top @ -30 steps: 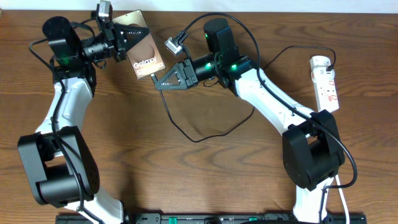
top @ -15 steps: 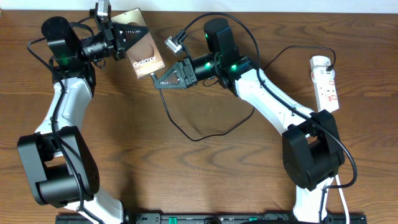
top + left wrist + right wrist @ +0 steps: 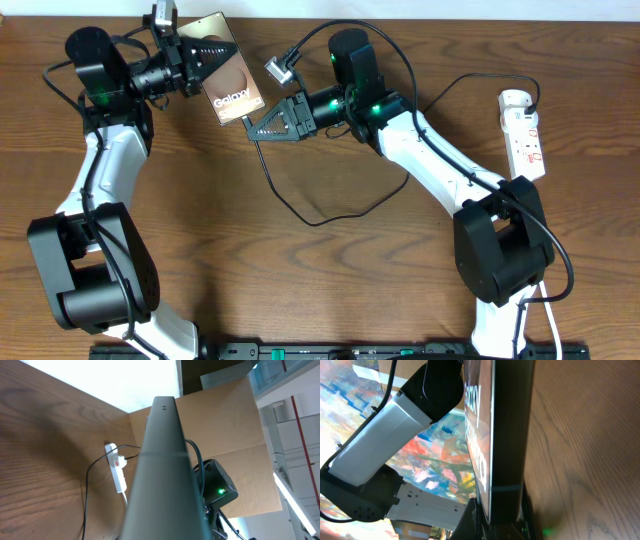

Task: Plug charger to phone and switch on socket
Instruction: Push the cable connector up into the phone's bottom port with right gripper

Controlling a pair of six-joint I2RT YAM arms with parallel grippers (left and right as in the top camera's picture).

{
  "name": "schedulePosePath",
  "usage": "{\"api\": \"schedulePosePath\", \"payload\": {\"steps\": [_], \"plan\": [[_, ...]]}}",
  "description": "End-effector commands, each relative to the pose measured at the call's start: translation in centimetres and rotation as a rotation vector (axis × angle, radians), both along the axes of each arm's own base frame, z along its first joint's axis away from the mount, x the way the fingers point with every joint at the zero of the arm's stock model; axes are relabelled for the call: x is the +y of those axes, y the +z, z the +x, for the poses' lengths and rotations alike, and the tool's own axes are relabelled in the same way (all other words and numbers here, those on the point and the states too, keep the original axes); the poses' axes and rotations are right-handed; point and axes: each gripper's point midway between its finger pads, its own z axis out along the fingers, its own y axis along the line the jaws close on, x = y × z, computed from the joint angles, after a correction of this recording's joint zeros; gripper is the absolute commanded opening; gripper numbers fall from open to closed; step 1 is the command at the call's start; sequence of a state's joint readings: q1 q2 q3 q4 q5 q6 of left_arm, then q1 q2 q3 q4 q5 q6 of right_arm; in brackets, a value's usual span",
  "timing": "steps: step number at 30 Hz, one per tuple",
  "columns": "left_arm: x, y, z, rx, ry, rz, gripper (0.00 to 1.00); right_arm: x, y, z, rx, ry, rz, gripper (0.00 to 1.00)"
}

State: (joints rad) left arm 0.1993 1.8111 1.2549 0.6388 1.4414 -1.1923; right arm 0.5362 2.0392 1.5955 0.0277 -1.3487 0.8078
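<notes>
My left gripper [image 3: 197, 62] is shut on the phone [image 3: 228, 72] and holds it tilted above the table's far left, lettering face up. In the left wrist view the phone [image 3: 165, 470] shows edge-on. My right gripper [image 3: 256, 130] is at the phone's lower end, shut on the charger's connector end. The tip itself is hidden. The right wrist view shows the phone's edge [image 3: 507, 425] right in front of my fingers. The charger cable [image 3: 320, 224] loops across the table to the white socket [image 3: 525, 130] at the right edge, which also shows in the left wrist view [image 3: 117, 472].
The wooden table [image 3: 330, 290] carries the loose cable loop in its middle. Thick black arm cables with a silver wrist camera arch above my right wrist. Both arm bases stand at the front edge.
The left gripper and phone have barely moved. The right gripper stays at the phone's lower end.
</notes>
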Motion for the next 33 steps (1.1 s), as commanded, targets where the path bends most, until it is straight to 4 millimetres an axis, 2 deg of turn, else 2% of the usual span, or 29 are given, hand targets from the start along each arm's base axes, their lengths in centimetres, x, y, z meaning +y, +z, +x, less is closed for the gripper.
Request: {"api": "schedulePosePath", "payload": {"steps": [1, 16, 33], "plan": [[-1.22, 0.83, -1.43, -0.043, -0.091, 0.011, 0.07, -0.34, -0.55, 2.0, -0.01, -0.08, -0.021, 0.01], [-1.22, 0.83, -1.43, -0.043, -0.091, 0.011, 0.07, -0.4, -0.82, 2.9, -0.012, -0.127, -0.037, 0.01], [-1.24, 0.83, -1.5, -0.043, -0.095, 0.011, 0.07, -0.58, -0.64, 2.53, -0.006, -0.102, -0.027, 0.01]]}}
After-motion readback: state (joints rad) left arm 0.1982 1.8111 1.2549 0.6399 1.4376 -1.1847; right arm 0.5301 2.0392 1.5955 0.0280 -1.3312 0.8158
